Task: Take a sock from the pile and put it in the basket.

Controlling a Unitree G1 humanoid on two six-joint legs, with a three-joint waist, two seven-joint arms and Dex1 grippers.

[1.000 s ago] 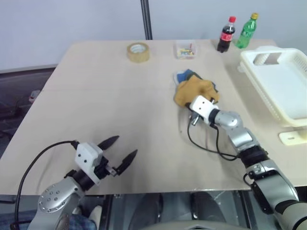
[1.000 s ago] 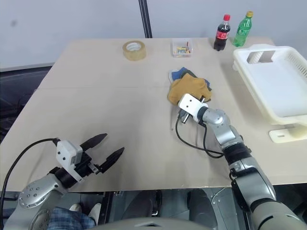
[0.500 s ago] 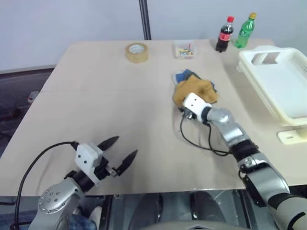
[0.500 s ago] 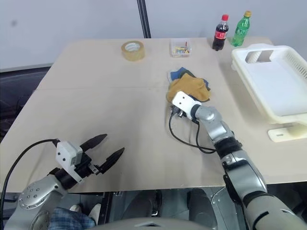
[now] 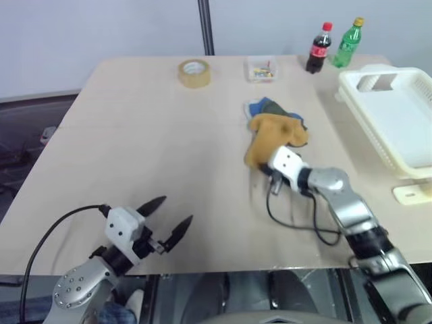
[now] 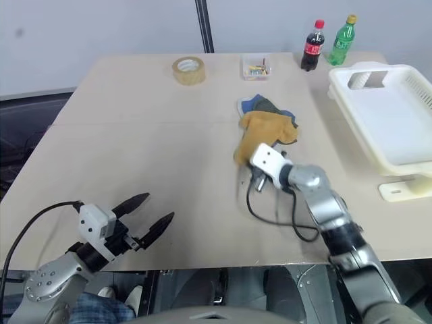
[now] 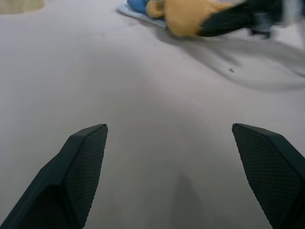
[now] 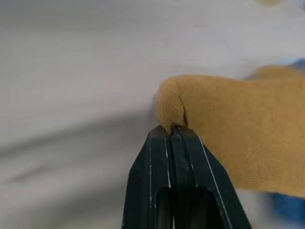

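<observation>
One yellow sock (image 8: 238,129) is pinched at its folded edge between my right gripper's (image 8: 170,131) fingers, which are pressed tight together on the fabric. That sock stretches from my jaws back toward the pile (image 5: 273,113), where blue and dark socks lie under its far end; its long axis runs from the near left to the far right across the table (image 5: 135,135), and the pinched end points toward me. My left gripper (image 5: 164,214) hangs near the table's front edge, well apart from the pile, jaws spread wide and empty. Well to the right of the pile sits the basket (image 5: 405,155), with bare tabletop between them. Along the far edge stand a tape roll (image 5: 194,72), a small clear box (image 5: 262,69) and two bottles (image 5: 334,46).
</observation>
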